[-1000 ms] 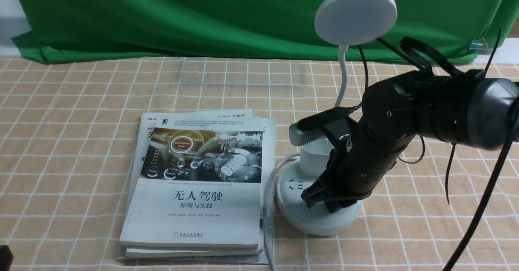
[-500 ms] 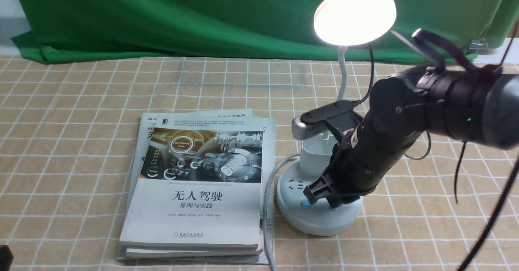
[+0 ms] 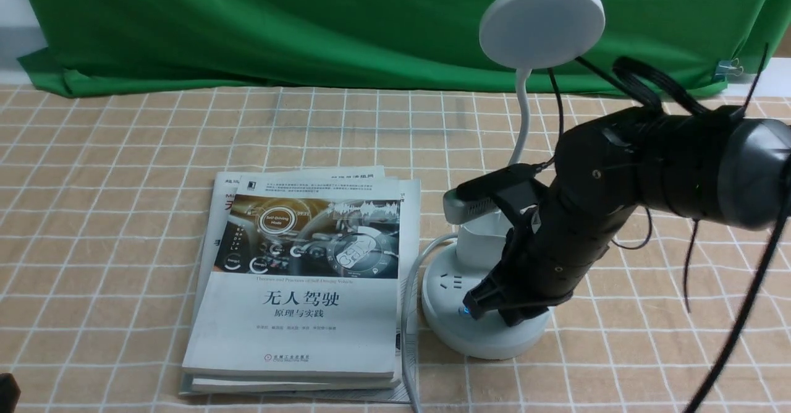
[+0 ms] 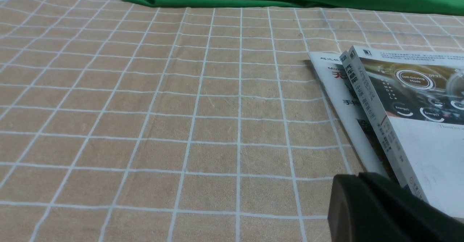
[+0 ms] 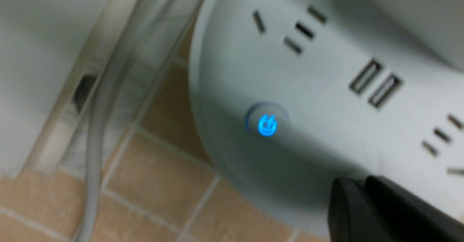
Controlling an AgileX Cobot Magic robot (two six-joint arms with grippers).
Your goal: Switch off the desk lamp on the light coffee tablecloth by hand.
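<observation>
The white desk lamp stands on the light coffee tablecloth point(image 3: 123, 172), right of centre. Its disc head point(image 3: 542, 23) is dark, and a blue power button point(image 3: 465, 310) glows on the round base point(image 3: 451, 332). My right gripper point(image 3: 515, 319) is shut, with its tip down on the front of the base, beside the blue button point(image 5: 267, 125). In the right wrist view the tip point(image 5: 349, 191) touches the base's top point(image 5: 326, 100) near the sockets. My left gripper point(image 4: 359, 178) is shut and empty, low over the cloth point(image 4: 145, 108) at the front left.
A stack of books point(image 3: 309, 289) lies just left of the lamp, also in the left wrist view point(image 4: 417, 126). The lamp's grey cable point(image 3: 409, 302) runs between books and base. A green backdrop cloth point(image 3: 309, 23) hangs at the back.
The lamp head was dark one second ago, lit half a second ago, and is dark now. My right arm rose slightly, then came back down onto the base.
</observation>
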